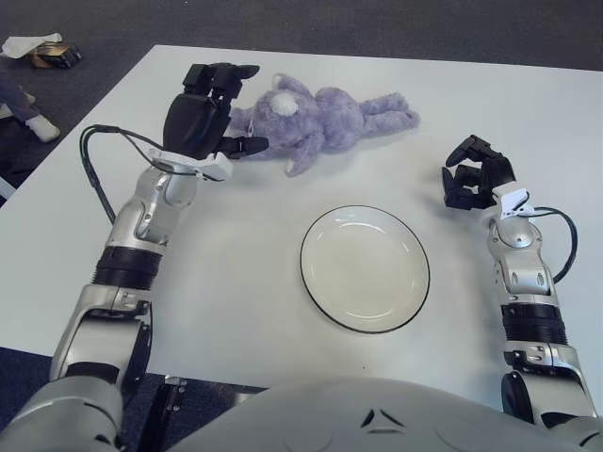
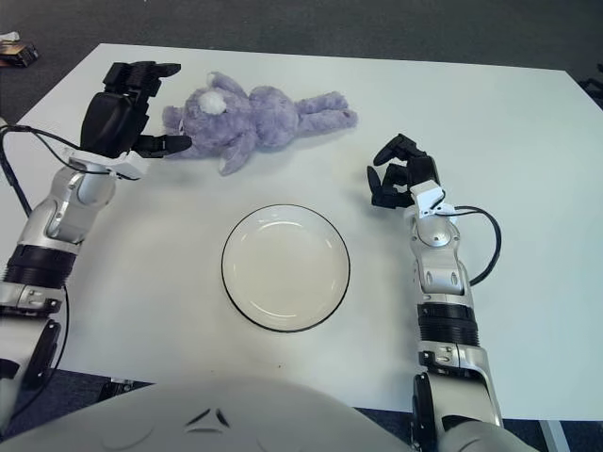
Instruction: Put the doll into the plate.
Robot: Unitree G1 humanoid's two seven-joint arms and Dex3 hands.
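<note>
Fingers [image 1: 247,144] hiding doll [image 1: 320,118] head edge

Light's even and bright from overhead on my feed, soft, no hard shadows. Only a faint shadow under the left hand [image 1: 209,118] and beside the right hand [image 1: 476,177]. Mild sheen on the plate [image 1: 365,268] between them. Everything's sharp, no motion blur; slight curvature at the frame edges.

- An office or lab-like room: a plain white desk [image 1: 283,282] stands on dark grey carpet [image 1: 377,24].
- Small clutter [image 1: 38,52] lies on the carpet at the far left.
- Nothing domestic such as kitchen fittings shows.
</note>
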